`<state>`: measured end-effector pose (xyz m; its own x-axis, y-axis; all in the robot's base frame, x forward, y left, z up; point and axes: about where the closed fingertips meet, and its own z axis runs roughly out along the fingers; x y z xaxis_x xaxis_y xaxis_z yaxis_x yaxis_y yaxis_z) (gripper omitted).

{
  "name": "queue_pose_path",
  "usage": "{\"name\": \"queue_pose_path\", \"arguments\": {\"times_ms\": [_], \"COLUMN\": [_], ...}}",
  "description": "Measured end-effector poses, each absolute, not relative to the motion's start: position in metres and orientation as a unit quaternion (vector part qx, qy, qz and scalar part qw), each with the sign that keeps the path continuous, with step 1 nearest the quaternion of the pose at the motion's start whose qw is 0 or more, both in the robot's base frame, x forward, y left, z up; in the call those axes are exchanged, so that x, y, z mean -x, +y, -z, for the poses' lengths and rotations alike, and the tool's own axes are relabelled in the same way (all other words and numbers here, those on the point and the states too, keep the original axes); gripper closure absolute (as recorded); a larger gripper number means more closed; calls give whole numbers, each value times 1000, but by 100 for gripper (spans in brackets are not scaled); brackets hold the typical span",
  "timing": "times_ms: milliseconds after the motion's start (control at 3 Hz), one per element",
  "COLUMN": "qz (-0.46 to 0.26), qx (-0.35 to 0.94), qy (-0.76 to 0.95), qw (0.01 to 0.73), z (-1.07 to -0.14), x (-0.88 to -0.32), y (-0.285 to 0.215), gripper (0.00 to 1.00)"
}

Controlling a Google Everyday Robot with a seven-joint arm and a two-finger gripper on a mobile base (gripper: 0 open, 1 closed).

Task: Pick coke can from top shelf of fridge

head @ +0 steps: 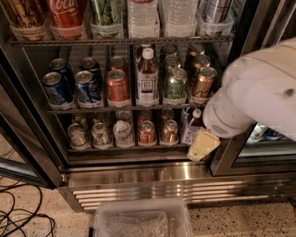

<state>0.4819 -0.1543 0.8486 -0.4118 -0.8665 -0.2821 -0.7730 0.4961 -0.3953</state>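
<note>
The coke can [69, 16], bright red with white script, stands in a clear lane tray at the left of the top shelf [120, 41]; its top is cut off by the frame edge. The fridge [134, 178] stands open, with its steel base grille below. My white arm comes in from the right edge. My gripper [203, 144], cream-coloured, hangs low at the right end of the bottom rack, far below and to the right of the coke can. It holds nothing that I can see.
Beside the coke can on the top shelf stand a green can [106, 14] and water bottles [143, 16]. The middle rack holds blue, copper-red and green cans and a tea bottle [147, 76]. A clear plastic bin [141, 220] sits on the floor, with cables [21, 217] to its left.
</note>
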Motion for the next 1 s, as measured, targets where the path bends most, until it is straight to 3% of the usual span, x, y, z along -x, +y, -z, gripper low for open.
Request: {"name": "queue_pose_path", "arguments": {"times_ms": [333, 667, 1000], "qz": [45, -44, -90], "qx": [435, 418, 402], "qy": [842, 809, 786], "qw": [314, 411, 460], "z": [-849, -870, -891], "x": [-501, -539, -552], "y": [-176, -158, -161], "gripper": [0, 0, 0]}}
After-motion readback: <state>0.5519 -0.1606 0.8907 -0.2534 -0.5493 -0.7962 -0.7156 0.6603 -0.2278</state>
